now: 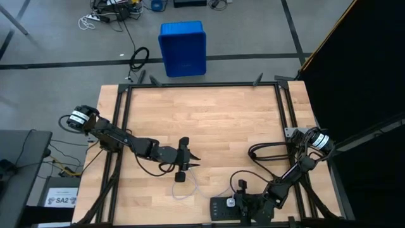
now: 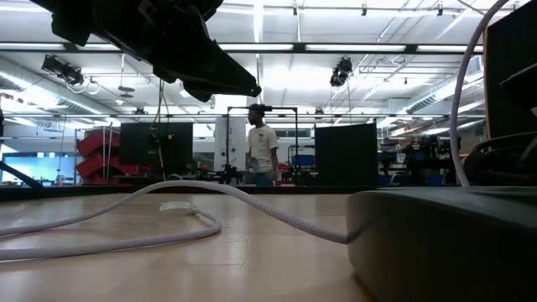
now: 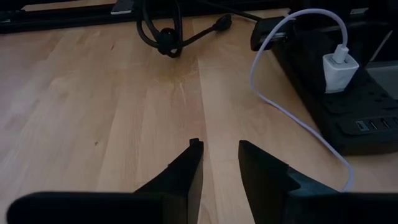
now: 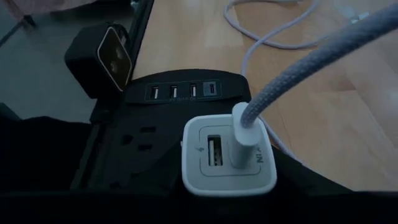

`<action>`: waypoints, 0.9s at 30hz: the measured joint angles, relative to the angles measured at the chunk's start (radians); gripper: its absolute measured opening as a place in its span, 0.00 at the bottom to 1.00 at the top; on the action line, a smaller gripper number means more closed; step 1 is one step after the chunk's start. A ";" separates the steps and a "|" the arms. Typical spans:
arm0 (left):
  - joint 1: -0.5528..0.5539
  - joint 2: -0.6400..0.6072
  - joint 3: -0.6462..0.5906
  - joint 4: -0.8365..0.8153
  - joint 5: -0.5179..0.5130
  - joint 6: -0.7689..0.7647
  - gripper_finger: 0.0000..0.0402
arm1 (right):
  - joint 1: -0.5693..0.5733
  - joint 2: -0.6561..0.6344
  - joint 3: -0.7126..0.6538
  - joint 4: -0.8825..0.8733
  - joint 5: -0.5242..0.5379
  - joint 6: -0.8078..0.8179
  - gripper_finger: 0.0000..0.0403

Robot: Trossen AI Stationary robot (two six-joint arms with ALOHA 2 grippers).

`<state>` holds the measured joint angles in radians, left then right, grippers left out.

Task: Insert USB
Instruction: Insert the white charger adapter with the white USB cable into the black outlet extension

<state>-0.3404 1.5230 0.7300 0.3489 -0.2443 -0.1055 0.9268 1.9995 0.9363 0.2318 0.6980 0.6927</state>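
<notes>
The USB (image 1: 193, 190) cable is lying in loose whitish loops on the wooden desk (image 1: 209, 114), close to the desk's near edge, and its plug (image 4: 247, 134) is sitting in one port of the white cube adapter (image 4: 229, 155). The adapter is standing in the black power strip (image 1: 224, 208), which is resting at the near edge, right of the middle. From the plug the cable is arching up and then trailing across the wood toward the left end effector (image 1: 185, 163).

The left end effector is hovering above the desk near the middle, a little toward the near edge, with the cable's loop just beyond it on the near side. In its wrist view its two dark fingers (image 3: 186, 177) are standing a small way apart with bare wood showing between them; it is released, gripping nothing and touching nothing, and the cable (image 3: 280, 109) is running beside it without contact.

The right end effector (image 1: 250, 206) is hanging low over the power strip at the near edge, right at the adapter and the seated plug. In its wrist view its own fingers are showing dark on either side of the adapter, and it is grasping the adapter.

A black cord (image 1: 269, 152) is looping on the desk toward the right edge.
</notes>
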 joint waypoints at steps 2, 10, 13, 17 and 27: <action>0.000 0.000 0.000 0.000 -0.001 -0.003 0.22 | 0.002 -0.001 -0.003 0.016 -0.001 0.012 0.37; 0.000 0.000 0.000 -0.001 -0.002 -0.004 0.22 | 0.004 -0.042 -0.008 0.009 -0.020 0.034 0.81; 0.000 0.000 0.000 -0.002 -0.002 -0.004 0.22 | 0.004 -0.071 -0.008 -0.037 -0.039 0.028 0.87; 0.000 0.000 0.000 -0.002 -0.002 -0.004 0.22 | 0.007 -0.117 -0.008 -0.115 -0.058 0.026 0.88; 0.000 0.000 0.000 -0.002 -0.003 -0.004 0.22 | -0.016 -0.142 -0.007 -0.151 -0.080 0.067 0.87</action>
<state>-0.3403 1.5230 0.7300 0.3473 -0.2470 -0.1097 0.9112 1.8580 0.9291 0.0806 0.6176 0.7592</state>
